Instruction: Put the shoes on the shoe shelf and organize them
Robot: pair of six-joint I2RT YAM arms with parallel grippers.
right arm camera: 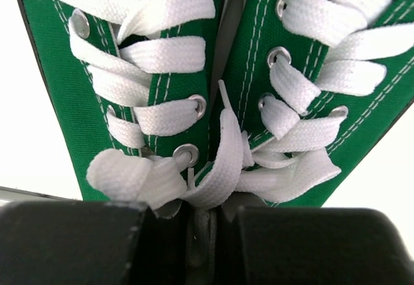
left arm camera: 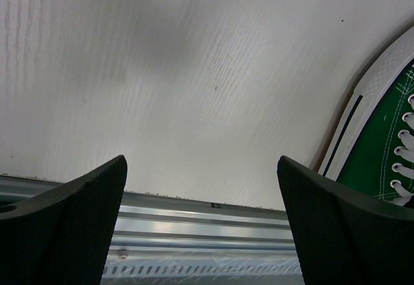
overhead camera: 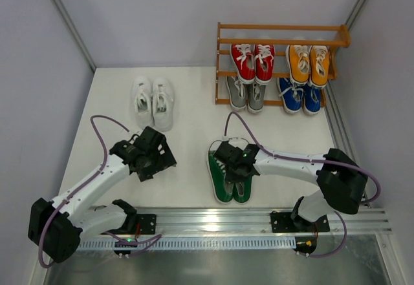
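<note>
A pair of green shoes [overhead camera: 229, 183] lies on the table in front of the right arm, heels toward the near rail. My right gripper [overhead camera: 237, 164] is over their openings, shut on the two inner edges pressed together [right arm camera: 210, 215]; white laces and green canvas [right arm camera: 249, 46] fill the right wrist view. A white pair [overhead camera: 152, 102] lies at the back left. The shoe shelf [overhead camera: 281, 28] holds red [overhead camera: 253, 62], orange [overhead camera: 308, 64], grey [overhead camera: 246, 95] and blue [overhead camera: 299, 97] pairs. My left gripper [overhead camera: 152, 158] hangs open over bare table [left arm camera: 202, 162], the left green shoe [left arm camera: 381, 136] to its side.
A metal rail [overhead camera: 213, 220] runs along the near table edge, also seen in the left wrist view as the rail [left arm camera: 207, 227] just beyond the left fingers. Grey walls close in the table on the left, back and right. The shelf's top tier carries nothing.
</note>
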